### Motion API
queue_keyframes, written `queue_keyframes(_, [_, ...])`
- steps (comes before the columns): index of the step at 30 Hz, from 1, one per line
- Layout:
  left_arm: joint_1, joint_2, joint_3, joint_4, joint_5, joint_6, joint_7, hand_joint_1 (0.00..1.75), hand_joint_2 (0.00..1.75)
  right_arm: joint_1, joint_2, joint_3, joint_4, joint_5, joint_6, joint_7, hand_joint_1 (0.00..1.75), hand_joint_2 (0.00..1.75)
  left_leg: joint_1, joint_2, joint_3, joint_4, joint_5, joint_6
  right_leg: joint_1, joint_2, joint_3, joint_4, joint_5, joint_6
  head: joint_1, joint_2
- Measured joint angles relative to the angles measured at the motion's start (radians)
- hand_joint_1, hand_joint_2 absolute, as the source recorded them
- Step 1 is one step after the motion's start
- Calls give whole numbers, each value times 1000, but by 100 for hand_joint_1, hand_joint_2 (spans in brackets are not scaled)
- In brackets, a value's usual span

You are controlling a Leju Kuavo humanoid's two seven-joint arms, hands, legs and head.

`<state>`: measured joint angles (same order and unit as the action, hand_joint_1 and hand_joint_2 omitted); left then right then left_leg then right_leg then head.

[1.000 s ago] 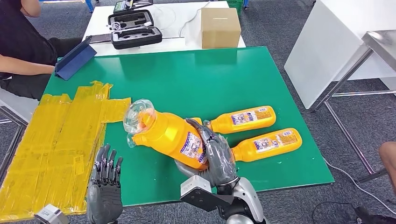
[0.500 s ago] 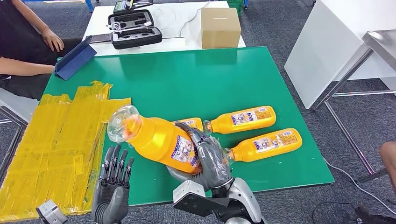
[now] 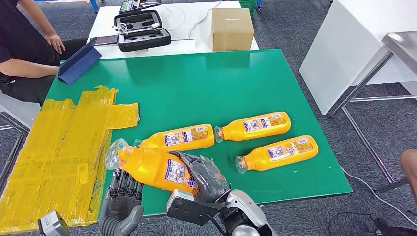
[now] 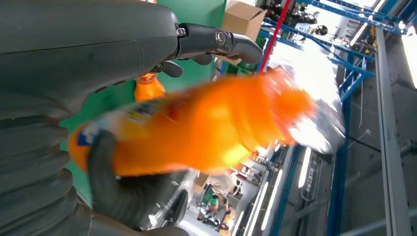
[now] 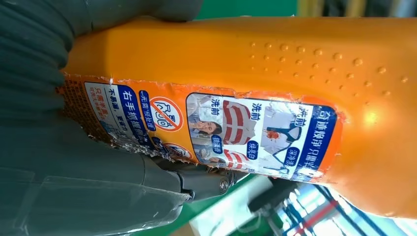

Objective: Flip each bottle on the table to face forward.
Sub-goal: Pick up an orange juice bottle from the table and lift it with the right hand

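Worktop: green worktop (image 3: 221, 83), three orange bottles lying toward 3 o'clock.
Held bottle: fourth bottle (image 3: 152, 168) at 6 o'clock, right hand (image 3: 204, 178) fingers wrapped round it.
Left hand (image 3: 123, 201): fingers spread beneath its neck, grasping nothing.
Next: you roll its label forward, then set it down.

Grey carpet floor (image 3: 305, 29), white side table (image 3: 344, 44)

A lab or workshop: green test table (image 3: 236, 83), blue steel racking (image 4: 344, 123).
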<state>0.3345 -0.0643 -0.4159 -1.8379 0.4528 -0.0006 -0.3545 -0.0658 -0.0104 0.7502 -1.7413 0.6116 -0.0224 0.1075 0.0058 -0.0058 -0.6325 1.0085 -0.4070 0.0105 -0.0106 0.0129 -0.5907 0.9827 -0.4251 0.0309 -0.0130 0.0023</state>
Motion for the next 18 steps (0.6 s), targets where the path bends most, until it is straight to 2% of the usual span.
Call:
queue_keyframes(4, [-2, -2, 8, 0, 0, -14, 6, 0, 175, -16, 0, 10, 34, 7, 37, 13, 175, 175, 0, 0, 0, 0, 0, 0, 0, 0, 0, 0, 0, 0, 0, 0])
queue_keyframes(14, [-2, -7, 30, 4, -5, -17, 18, 0, 175, -36, 0, 27, 66, 38, 57, 26, 175, 175, 0, 0, 0, 0, 0, 0, 0, 0, 0, 0, 0, 0, 0, 0])
queue_keyframes(18, [-2, -17, 53, 17, 16, -33, 42, 0, 175, -42, -2, 44, 74, 54, 104, 15, 175, 175, 0, 0, 0, 0, 0, 0, 0, 0, 0, 0, 0, 0, 0, 0])
